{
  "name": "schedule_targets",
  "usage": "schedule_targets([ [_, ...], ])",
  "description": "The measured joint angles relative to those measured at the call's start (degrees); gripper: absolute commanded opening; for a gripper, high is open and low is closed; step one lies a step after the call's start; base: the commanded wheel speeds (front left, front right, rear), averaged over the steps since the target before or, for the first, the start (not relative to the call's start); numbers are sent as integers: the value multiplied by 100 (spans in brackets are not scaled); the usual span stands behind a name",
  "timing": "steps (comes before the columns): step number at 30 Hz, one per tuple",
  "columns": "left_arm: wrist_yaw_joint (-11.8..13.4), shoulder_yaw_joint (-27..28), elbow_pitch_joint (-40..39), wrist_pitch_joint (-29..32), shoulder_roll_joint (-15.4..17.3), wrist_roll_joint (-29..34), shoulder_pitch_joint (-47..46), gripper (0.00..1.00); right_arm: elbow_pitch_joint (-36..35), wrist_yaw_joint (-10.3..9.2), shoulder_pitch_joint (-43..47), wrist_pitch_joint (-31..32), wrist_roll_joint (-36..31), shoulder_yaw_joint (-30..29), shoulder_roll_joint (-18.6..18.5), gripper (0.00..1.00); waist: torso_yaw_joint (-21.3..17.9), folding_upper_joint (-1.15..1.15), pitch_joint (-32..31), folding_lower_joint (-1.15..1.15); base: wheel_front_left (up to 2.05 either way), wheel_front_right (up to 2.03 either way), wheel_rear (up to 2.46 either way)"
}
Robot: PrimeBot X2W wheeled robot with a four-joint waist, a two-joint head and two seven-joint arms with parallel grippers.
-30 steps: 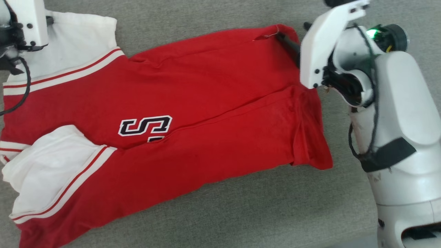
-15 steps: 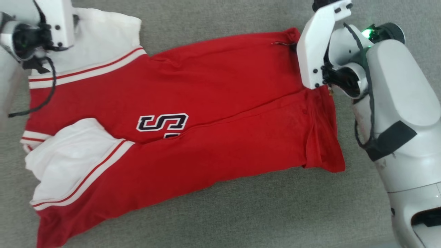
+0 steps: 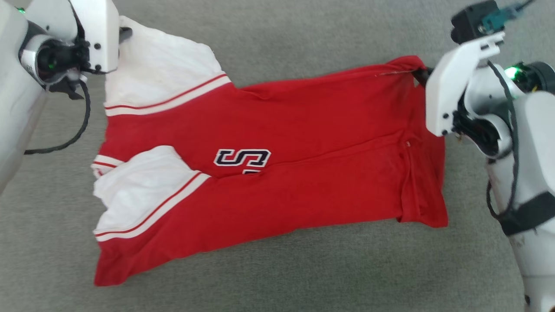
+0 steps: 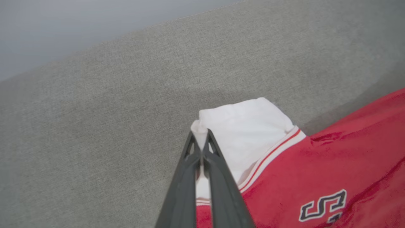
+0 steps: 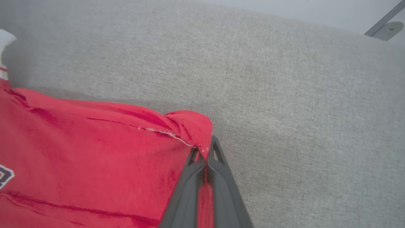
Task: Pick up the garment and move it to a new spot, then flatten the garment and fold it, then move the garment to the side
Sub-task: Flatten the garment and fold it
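garment [image 3: 312, 125]: lay folded lengthwise, strung between my two pincers | right pincer [image 5: 205, 149]: had just snapped closed on its red hem corner | left pincer [image 4: 200, 141]: clamped on white sleeve tip | worktop [image 3: 303, 277]: beneath | I judged both corners secured, ready to lift.

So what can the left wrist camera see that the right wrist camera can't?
Left wrist camera: the left gripper pinched shut on the garment by its white sleeve. Right wrist camera: the right gripper pinched shut on a red hem corner, beside a loose white thread, plus a metal foot far off. Both: the garment's red body and the grey fabric surface.
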Motion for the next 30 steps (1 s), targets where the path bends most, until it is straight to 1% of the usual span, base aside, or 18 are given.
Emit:
schedule_targets([
  [6,7,-54,-786,81,253,-65,296,0,-765,0,564,-65,-20,-159,-186,0,209,0,-336,0,0,0,0],
  [7,41,-55,-970,85,310,-78,362,0,-895,0,666,-45,-15,-180,-209,0,239,0,-385,0,0,0,0],
  [10,256,-49,-1539,131,512,-137,595,0,-1370,0,1025,85,42,-247,-301,0,333,0,-515,0,0,0,0],
  [14,653,-47,-2548,220,935,-207,987,0,-1982,0,1575,339,80,-414,-410,0,436,0,-655,0,0,0,0],
  [18,1217,-44,-3690,358,1456,-359,1450,0,-2529,0,2096,575,120,-581,-500,0,500,0,-743,0,0,0,0],
  [20,1522,-45,-4266,421,1712,-436,1688,0,-2724,0,2337,692,119,-701,-530,0,522,0,-773,0,0,0,0],
  [24,2008,-88,-5214,439,2157,-525,2160,0,-2883,0,2769,886,78,-965,-491,0,544,0,-811,0,0,0,0],
  [26,2164,-140,-5510,428,2273,-578,2414,0,-2884,0,2935,971,24,-1050,-452,0,554,0,-821,0,0,0,0],
  [28,2277,-218,-5678,403,2303,-721,2686,0,-2850,0,3066,1020,15,-1126,-353,0,569,0,-829,0,0,0,0],
  [30,2351,-265,-5680,345,2297,-809,2909,0,-2755,0,3137,1031,14,-1144,-280,0,583,0,-827,0,0,0,0],
])
